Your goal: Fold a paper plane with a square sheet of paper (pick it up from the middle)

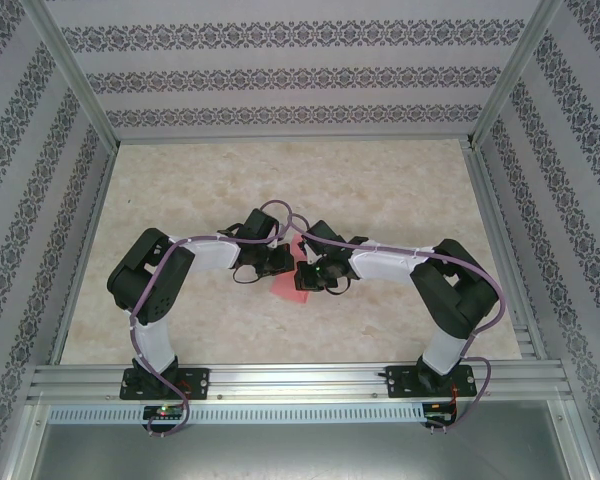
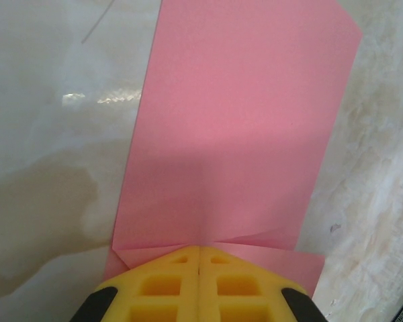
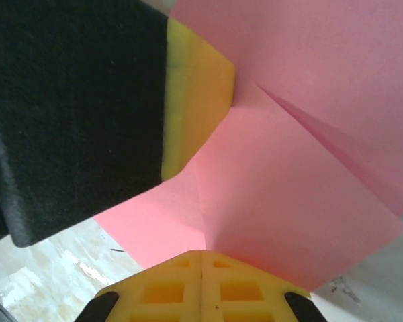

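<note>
The square sheet of paper is pink-red and creased, and sits at the table's middle between both grippers. My left gripper is shut on it. In the left wrist view its yellow fingertips pinch the sheet's middle, where two shallow creases meet, and the paper stretches away over the table. My right gripper is shut on the same sheet. In the right wrist view its jaws clamp a ridge of the paper. The left gripper's yellow fingers bite the sheet's middle there.
The pale marbled table is walled in by patterned panels. Aluminium rails run along its near edge, where both arm bases are bolted. Both arms bend inward, with their wrists close together at the centre.
</note>
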